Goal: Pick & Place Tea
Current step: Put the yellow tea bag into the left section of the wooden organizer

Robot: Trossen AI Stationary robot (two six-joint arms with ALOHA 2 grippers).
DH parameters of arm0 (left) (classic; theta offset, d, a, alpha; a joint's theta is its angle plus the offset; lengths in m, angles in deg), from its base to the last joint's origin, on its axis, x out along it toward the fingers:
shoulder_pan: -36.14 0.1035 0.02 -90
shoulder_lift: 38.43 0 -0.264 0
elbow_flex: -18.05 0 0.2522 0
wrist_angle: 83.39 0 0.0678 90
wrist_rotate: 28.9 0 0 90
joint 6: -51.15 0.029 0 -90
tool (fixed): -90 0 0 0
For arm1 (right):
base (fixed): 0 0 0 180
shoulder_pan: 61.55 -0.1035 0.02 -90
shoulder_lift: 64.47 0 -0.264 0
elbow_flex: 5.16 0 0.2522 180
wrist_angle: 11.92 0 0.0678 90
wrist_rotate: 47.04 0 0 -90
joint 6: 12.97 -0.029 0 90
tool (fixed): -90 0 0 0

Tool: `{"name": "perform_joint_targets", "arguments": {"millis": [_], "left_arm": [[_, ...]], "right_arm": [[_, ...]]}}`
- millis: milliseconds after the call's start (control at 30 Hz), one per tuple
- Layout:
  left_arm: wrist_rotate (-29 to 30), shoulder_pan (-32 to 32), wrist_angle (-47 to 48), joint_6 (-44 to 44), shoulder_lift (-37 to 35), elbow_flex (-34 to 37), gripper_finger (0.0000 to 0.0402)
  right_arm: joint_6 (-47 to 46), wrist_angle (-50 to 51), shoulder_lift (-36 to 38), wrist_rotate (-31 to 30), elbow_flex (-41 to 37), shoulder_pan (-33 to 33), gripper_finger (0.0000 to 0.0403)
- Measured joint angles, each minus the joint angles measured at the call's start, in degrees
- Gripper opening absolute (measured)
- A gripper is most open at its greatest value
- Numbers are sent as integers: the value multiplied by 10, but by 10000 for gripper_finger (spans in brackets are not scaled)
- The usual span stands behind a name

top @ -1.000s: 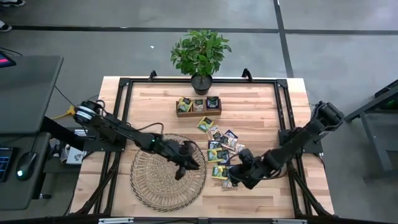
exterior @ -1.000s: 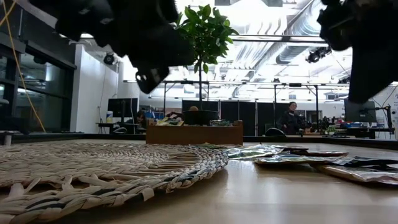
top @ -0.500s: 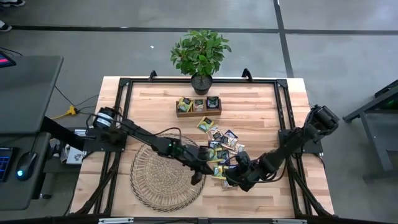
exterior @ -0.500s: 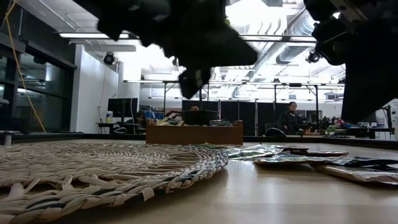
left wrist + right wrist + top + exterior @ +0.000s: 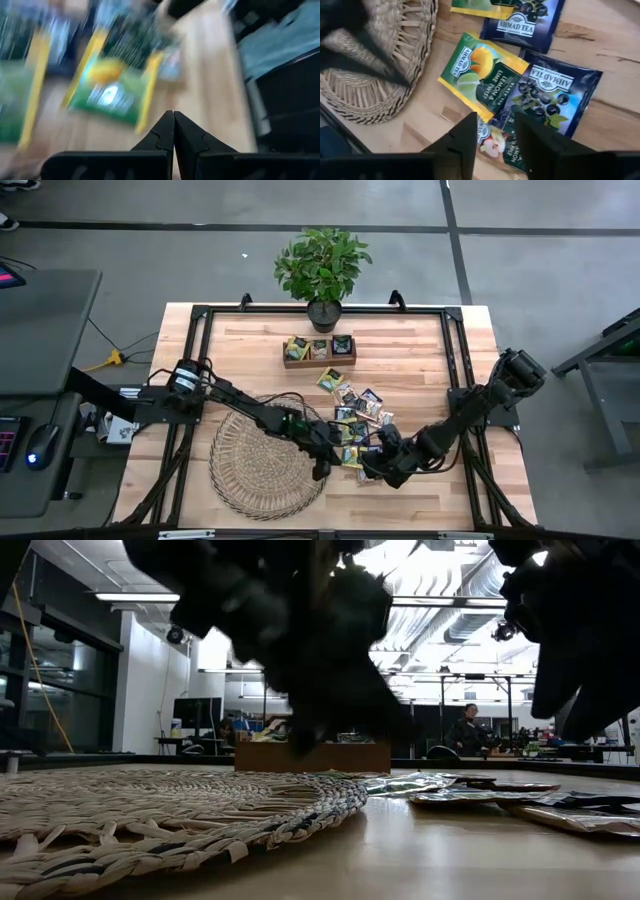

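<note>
Tea sachets [image 5: 352, 412] scattered mid-tabletop [image 5: 420, 340]; left claw [image 5: 320, 470] and right claw [image 5: 368, 468] positioned at the pile's near edge, beside wicker mat [image 5: 255, 470].

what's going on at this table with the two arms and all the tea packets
Both arms are down over the loose tea sachets spread beside the wicker mat. The left gripper is shut and empty, close above a green and yellow sachet. The right gripper hovers with fingers parted over a lemon and lime sachet, holding nothing.

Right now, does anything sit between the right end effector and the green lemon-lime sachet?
Nothing visible does. The right end effector stands open just short of the green lemon-lime sachet, with only a paler sachet lying under its tips.
</note>
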Motion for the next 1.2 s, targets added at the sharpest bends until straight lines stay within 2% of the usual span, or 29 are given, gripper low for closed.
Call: {"name": "perform_joint_targets", "arguments": {"millis": [100,233,300,600,667,867,1200], "left_arm": [[-5,4,-32,-2,13,-9,0],[-20,4,-10,0,23,-14,0],[-13,5,-32,1,35,-30,0],[1,19,-9,1,58,-31,0],[-7,19,-9,-4,57,-30,0],[18,19,-1,-6,73,-33,0],[36,19,34,-16,87,-32,0]], "right_arm": [[0,-8,0,-2,0,0,150],[-5,0,0,-1,0,0,162],[-5,4,0,-1,0,0,162],[-17,10,-14,14,0,0,163],[-23,-7,-30,24,0,0,163],[-35,-70,-76,44,0,0,163],[-33,-83,-82,41,0,12,163]]}}
